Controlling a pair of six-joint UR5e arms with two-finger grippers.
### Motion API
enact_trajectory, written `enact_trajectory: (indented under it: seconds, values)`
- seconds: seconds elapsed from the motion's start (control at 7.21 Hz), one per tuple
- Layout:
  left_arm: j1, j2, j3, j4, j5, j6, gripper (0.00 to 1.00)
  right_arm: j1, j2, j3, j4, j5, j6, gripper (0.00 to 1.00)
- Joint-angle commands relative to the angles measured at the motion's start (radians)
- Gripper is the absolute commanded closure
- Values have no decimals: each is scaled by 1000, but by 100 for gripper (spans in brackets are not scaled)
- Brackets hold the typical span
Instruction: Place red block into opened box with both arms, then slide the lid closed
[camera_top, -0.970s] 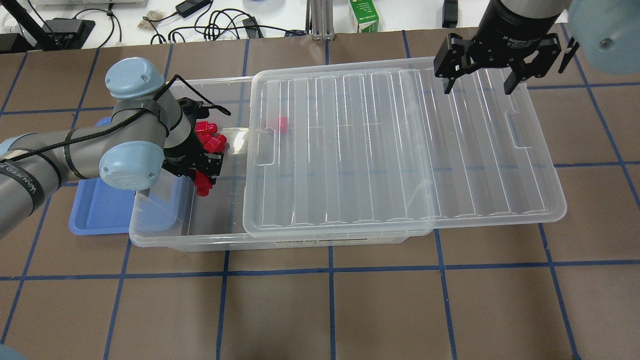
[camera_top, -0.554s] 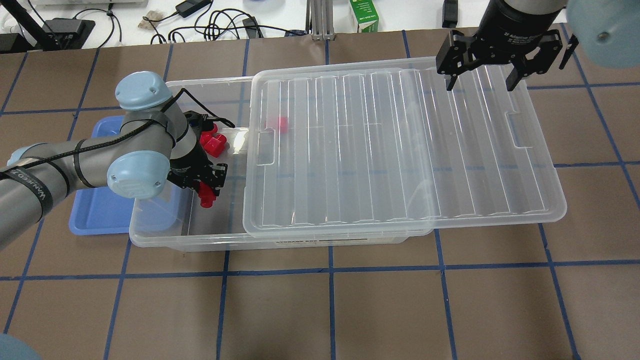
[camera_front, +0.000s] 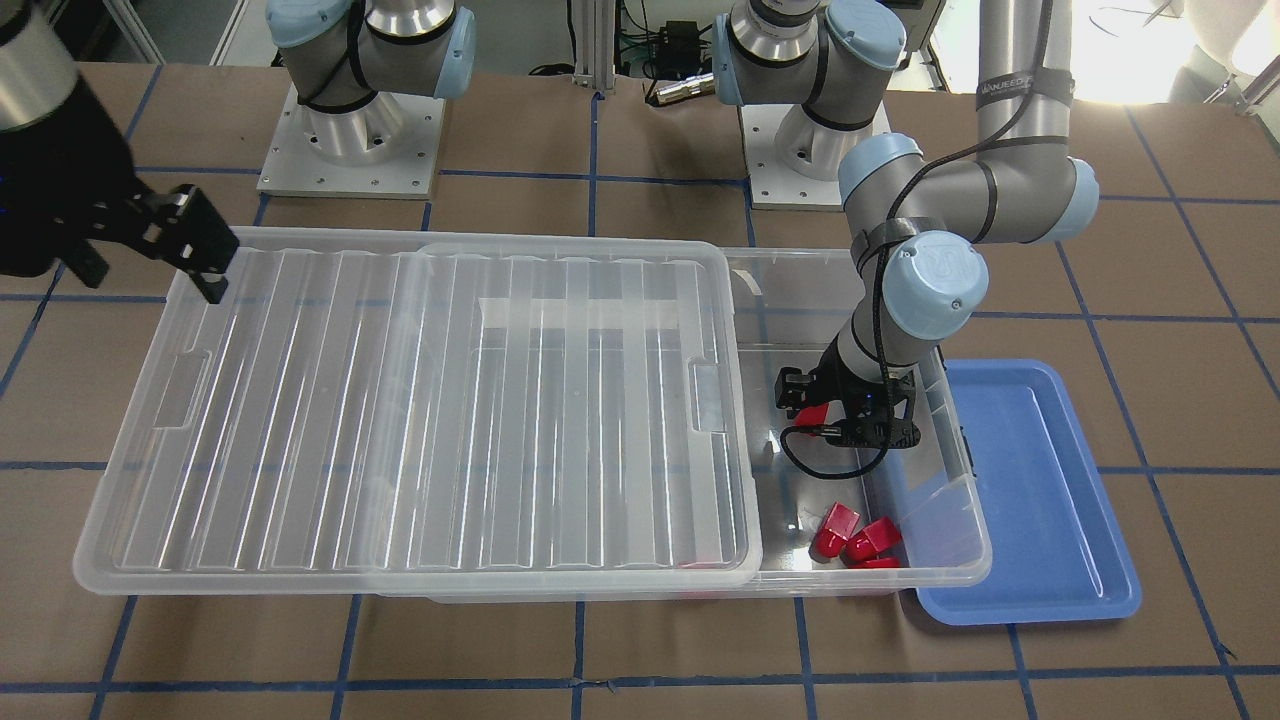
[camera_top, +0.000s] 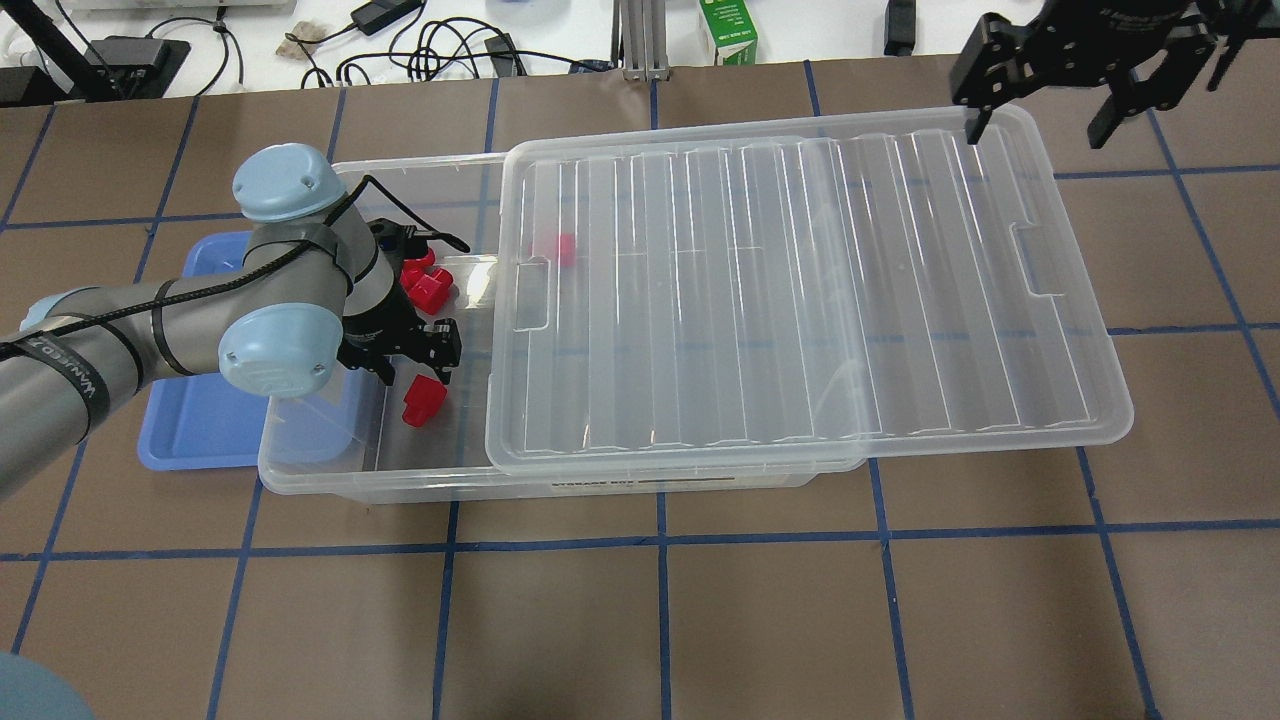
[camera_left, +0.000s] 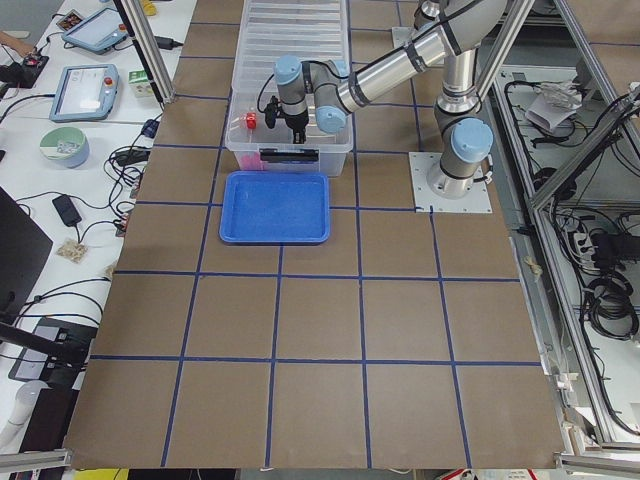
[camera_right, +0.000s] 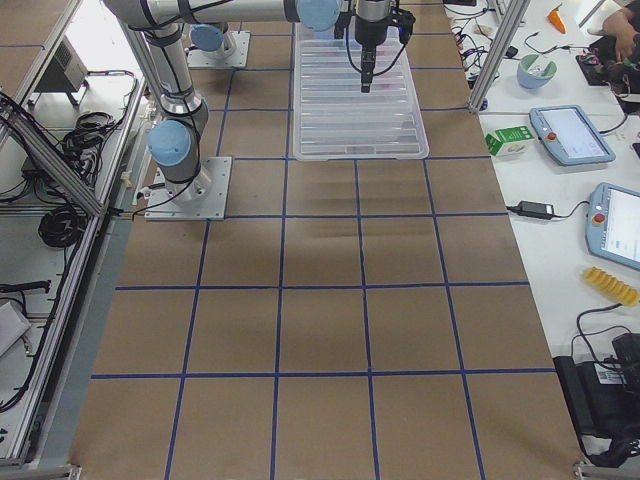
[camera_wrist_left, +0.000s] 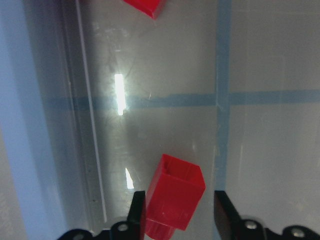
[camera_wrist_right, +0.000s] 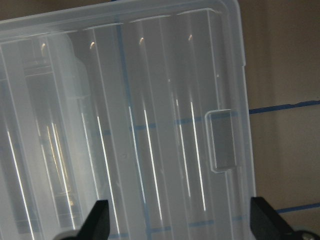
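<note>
The red block (camera_top: 423, 398) lies on the floor of the box (camera_top: 300, 470), in its uncovered left end. My left gripper (camera_top: 415, 358) hangs just above it, open; in the left wrist view the red block (camera_wrist_left: 175, 197) sits loose between the spread fingers (camera_wrist_left: 137, 210). The lid (camera_top: 800, 300) rests on the box, shifted right, and overhangs the right end. My right gripper (camera_top: 1080, 105) is open and empty above the lid's far right corner. In its wrist view the lid (camera_wrist_right: 150, 125) and its handle notch (camera_wrist_right: 222, 140) lie below.
A huddle of red blocks (camera_top: 425, 280) lies in the box's far left corner, and another red block (camera_top: 558, 248) shows through the lid. A shallow blue tray (camera_top: 200, 420) sits against the box's left end. Cables and a green carton (camera_top: 728, 30) lie beyond the table's far edge.
My left gripper has opened and let go of the red block, which now rests on the box floor. The right gripper has moved away to the far right.
</note>
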Motion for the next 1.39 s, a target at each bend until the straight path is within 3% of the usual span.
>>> enact_trajectory:
  seconds: [0.0,0.28,0.42,0.69,0.97,1.25]
  values:
    - [-8,60,102,-144,-1,-4,0,-151,29,-30,29,-10,-246,0]
    - [-19,152,259,-356,-1,-4,0,-254,36,8,42,-18,-355,0]
    - [-22,190,338,-471,-1,-4,0,-266,37,80,-8,-112,-363,0]
    - [-36,246,374,-504,-4,-4,0,-297,63,248,-211,-128,-364,0]
    - [-98,255,387,-485,2,-6,0,-286,103,280,-243,-75,-350,0]
    - [-33,267,382,-483,-7,11,0,-263,105,287,-243,-37,-348,0]
